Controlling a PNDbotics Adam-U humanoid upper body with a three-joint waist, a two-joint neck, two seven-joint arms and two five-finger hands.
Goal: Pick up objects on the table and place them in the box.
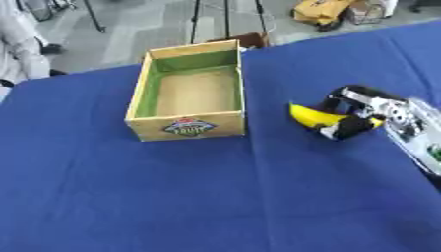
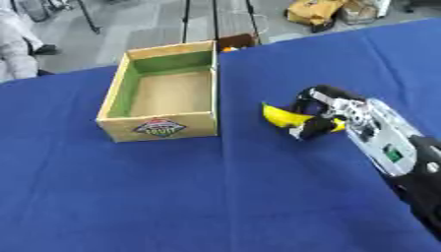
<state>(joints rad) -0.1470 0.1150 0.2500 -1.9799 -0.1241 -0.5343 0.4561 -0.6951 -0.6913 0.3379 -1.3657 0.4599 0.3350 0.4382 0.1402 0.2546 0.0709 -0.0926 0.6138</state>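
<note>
The right hand (image 2: 323, 114) was seen at about three o'clock in the view, reaching in from the right edge, with its black fingers curled round a yellow banana (image 2: 282, 117). The banana lay low over the blue tabletop (image 1: 215, 197); whether it was lifted clear or still touching the cloth could not be told. Its free end pointed toward nine o'clock, in the direction of the box.

The wooden box (image 1: 185, 127) stood at about eleven o'clock from the centre, well apart from the banana, with a blue strip of tabletop between them. Its green-lined walls and brown floor were open to view, and nothing was seen lying inside it. A diamond-shaped label was shown on its near wall.

The left hand was not found in either view.

The task was judged to be at an early stage: the grasp on the banana appeared made, but nothing had been placed in the box. What was left, as far as could be judged, was the carry toward ten o'clock over the box's right wall and the release inside. No other loose object was seen on the tabletop, so the banana was taken to be the only item outstanding.
</note>
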